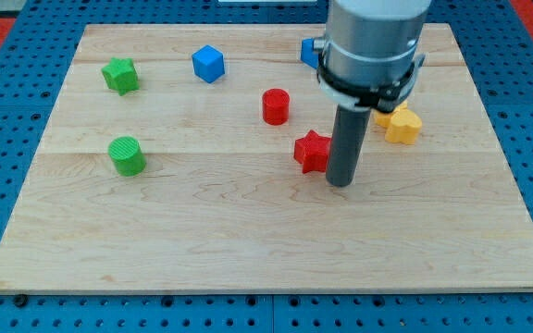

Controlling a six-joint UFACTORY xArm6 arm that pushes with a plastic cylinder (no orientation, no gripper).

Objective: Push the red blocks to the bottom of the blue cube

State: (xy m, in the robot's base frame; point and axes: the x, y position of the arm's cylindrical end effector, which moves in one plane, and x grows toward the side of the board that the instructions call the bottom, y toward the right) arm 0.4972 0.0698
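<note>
A blue cube [208,63] sits near the view's top, left of centre. A red cylinder [275,106] stands right of and below it. A red star-shaped block [312,151] lies lower and further right. My tip [340,182] rests on the board just right of the red star, touching or nearly touching its right side. The arm's grey body [375,42] hangs above it.
A green star-shaped block [119,75] and a green cylinder [127,155] sit at the view's left. A second blue block [310,52] is partly hidden behind the arm. Yellow blocks [401,123] lie right of the rod. The wooden board [248,240] lies on a blue pegboard.
</note>
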